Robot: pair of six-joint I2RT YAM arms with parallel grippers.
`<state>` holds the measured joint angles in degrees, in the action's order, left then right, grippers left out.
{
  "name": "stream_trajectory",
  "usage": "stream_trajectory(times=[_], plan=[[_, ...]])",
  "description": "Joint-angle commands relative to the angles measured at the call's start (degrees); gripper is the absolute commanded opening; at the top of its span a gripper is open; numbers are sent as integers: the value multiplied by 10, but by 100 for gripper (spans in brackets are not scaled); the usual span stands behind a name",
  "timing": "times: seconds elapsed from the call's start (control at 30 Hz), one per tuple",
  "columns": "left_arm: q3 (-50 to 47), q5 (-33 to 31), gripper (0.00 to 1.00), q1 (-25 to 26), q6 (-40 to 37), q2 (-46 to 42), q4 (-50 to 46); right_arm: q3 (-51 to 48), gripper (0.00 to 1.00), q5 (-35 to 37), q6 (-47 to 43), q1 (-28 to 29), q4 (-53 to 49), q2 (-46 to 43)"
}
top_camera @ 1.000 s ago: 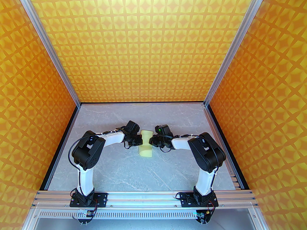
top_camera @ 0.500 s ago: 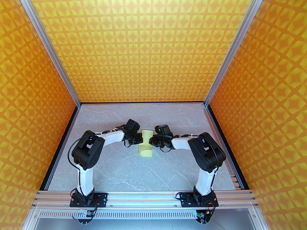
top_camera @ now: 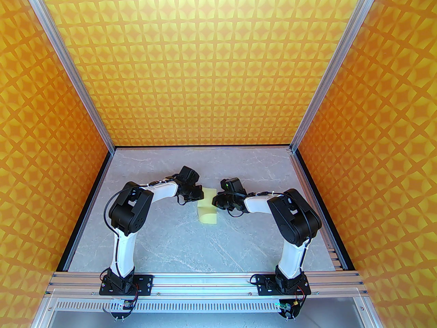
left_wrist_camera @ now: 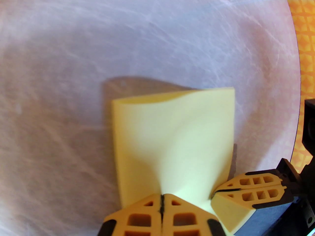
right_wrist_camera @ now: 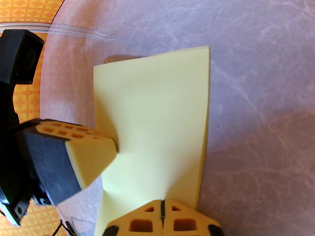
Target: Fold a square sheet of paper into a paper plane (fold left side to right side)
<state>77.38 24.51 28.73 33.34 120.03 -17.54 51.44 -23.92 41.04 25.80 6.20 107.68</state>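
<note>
Square sheet of paper [top_camera: 207,214] is mid-tabletop [top_camera: 170,244], both hands shut and pressing down on it. Its left side is already curled over to the right, so the fold's underway.

Both white-and-black arms [top_camera: 123,251] rise from their bases, elbows bent outward, forearms angled in toward centre, wrists pitched down. Left hand [left_wrist_camera: 162,196], orange lattice fingers [left_wrist_camera: 140,217]: jaws pressed together, pressing down on the thin pale yellow square sheet of paper [left_wrist_camera: 172,136]. Right hand [right_wrist_camera: 162,201]: same, jaws together on the same sheet. Hand tips just beside each other, slightly apart.
</note>
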Motion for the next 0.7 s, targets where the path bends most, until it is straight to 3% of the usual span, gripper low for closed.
stream_trajectory(times=[0.0,0.27,0.67], plan=[[-15,-6,0,-7,-11,2,-11,-5,0,28,-8,0,-44,9],[19,8,1,-10,4,-22,-3,-4,0,28,-7,0,-44,10],[61,8,1,-24,-8,43,-18,-3,0,26,-7,0,-44,12]])
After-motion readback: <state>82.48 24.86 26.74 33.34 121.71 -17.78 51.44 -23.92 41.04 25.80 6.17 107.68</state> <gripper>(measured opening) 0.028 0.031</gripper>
